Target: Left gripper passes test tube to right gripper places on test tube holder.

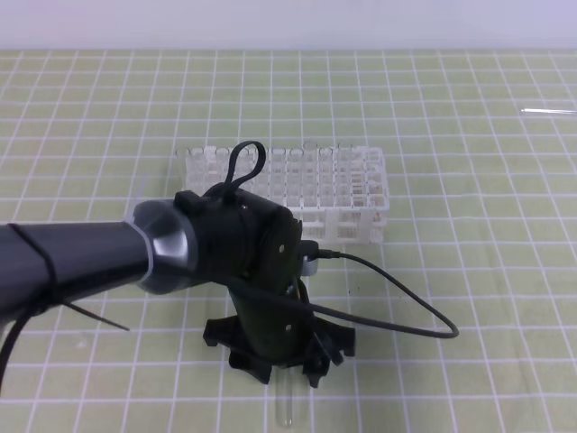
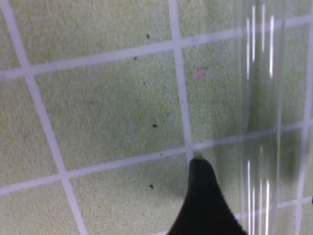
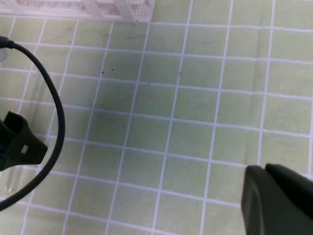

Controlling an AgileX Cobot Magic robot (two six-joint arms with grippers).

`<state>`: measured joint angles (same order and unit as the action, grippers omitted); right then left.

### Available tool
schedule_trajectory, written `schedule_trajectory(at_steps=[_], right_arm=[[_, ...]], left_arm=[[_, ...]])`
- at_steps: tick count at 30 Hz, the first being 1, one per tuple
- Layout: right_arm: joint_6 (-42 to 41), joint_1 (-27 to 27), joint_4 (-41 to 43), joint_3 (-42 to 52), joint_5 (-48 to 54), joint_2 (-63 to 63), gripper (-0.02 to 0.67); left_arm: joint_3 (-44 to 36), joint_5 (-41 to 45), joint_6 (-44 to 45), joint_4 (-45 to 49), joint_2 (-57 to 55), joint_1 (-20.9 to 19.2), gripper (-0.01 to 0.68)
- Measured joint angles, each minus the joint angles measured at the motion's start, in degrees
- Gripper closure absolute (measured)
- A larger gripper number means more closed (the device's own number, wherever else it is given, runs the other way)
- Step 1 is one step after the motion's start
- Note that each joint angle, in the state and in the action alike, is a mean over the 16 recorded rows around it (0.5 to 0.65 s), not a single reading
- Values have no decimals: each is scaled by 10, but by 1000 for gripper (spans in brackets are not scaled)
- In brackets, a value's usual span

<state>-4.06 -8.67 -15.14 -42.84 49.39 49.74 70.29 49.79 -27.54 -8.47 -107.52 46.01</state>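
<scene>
Down near the mat's (image 1: 469, 271) front edge, my left gripper (image 1: 281, 356) stood spread over the test tube (image 1: 287, 408), which lay flat; my right gripper (image 3: 276, 200) was clenched, empty.

A lab-style robot test bench. The worktop (image 1: 469, 271) is covered by a pale green mat ruled with a white grid, the kind of cutting or calibration mat used on benches, and it runs back to a plain white wall. On it stands a white plastic lattice test tube holder (image 1: 347, 194), just beyond the fingers (image 1: 320, 356) of a black robot arm that reaches in with a cable looping off it. A clear glass test tube (image 1: 286, 406) lies flat on the mat right at those fingers, and a thin clear rod (image 1: 547, 111) lies far off to their side. Laboratory glassware, a rack and robot arms, with nothing domestic in sight
</scene>
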Motion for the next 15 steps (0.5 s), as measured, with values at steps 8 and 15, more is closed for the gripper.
schedule_trajectory(at_steps=[8, 15], right_arm=[[0, -2, 0, 0, -1, 0, 671], [0, -2, -1, 0, -1, 0, 671]], left_arm=[[2, 3, -1, 6, -12, 0, 268], [4, 10, 0, 27, -20, 4, 336]])
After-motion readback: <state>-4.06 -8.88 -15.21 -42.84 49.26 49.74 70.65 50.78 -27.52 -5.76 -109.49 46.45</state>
